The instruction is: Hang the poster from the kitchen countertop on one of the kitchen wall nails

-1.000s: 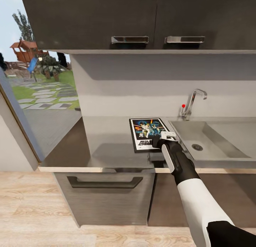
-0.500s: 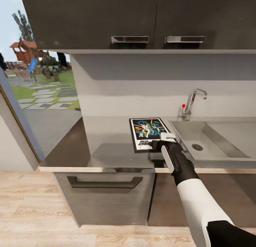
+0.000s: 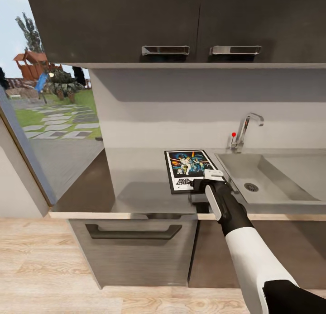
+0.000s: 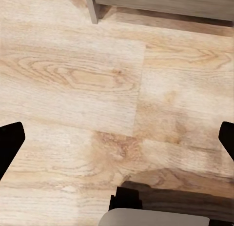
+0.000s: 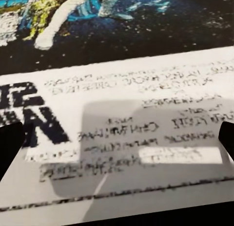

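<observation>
Nearest the camera in the head view, the right arm [image 3: 253, 255] rises from the lower right corner, white along the forearm and black at the wrist, reaching forward over the front edge of the tabletop [image 3: 131, 187]. Below that pale edge sits a grey drawer front [image 3: 133, 250] with a long dark handle, and under it the pale wooden floor [image 3: 45, 268].

The right gripper [image 3: 212, 174] is down over the near right corner of the poster [image 3: 186, 169], just beside the sink's left rim. In the right wrist view the two dark fingers [image 5: 9, 148] show at opposite edges of the picture, spread wide apart, with the poster's white lower border, small credit lines and part of the black lettering [image 5: 34, 121] lying between them, very close. The gripper's shadow falls on that white border. Whether the fingertips touch the poster cannot be told.

The left gripper [image 4: 117, 140] looks down at the wooden floor, its dark fingers likewise spread to either edge of the left wrist view, holding nothing.

The poster lies flat on the grey tabletop, black-framed, its blue figure artwork toward the wall and the lettering toward the robot. Right of it is the steel sink basin [image 3: 271, 178] with its drain [image 3: 251, 187], and behind that the chrome tap [image 3: 244, 130] with a red knob [image 3: 233, 134]. Further back stands the pale grey wall [image 3: 181, 110], with dark upper cabinets [image 3: 181, 24] and two metal handles above. At the far left a window [image 3: 50, 110] shows a garden with stepping stones and a play structure.
</observation>
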You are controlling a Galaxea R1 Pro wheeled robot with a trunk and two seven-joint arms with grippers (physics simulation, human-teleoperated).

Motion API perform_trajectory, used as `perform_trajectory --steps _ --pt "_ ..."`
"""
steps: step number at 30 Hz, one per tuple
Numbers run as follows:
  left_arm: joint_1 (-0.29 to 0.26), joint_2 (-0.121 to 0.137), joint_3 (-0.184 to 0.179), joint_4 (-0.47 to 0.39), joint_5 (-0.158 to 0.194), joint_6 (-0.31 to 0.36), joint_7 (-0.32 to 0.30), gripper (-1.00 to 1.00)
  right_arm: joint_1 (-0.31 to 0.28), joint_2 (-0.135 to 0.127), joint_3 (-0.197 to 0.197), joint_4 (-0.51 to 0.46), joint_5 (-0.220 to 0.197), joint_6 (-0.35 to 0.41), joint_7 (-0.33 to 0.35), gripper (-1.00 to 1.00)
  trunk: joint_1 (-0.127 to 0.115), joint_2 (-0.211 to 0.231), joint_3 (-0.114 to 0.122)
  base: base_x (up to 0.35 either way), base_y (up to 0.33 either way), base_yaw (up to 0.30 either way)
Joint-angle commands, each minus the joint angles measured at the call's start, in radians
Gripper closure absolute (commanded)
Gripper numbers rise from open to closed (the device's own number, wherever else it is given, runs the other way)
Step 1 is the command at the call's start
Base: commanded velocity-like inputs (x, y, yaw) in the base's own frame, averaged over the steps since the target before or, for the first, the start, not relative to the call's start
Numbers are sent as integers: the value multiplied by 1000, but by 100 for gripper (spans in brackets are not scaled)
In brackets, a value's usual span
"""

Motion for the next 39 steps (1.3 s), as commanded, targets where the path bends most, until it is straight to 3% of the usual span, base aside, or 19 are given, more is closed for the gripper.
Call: perform_trajectory --steps 1,39 --pt "0 0 1 -1 1 -1 -1 -100 0 0 0 4 -10 4 -9 -100 0 0 -1 0 0 0" --pt "0 0 1 -1 1 -1 -1 -100 0 0 1 6 -7 4 -9 -100 0 0 -1 -75 0 0"
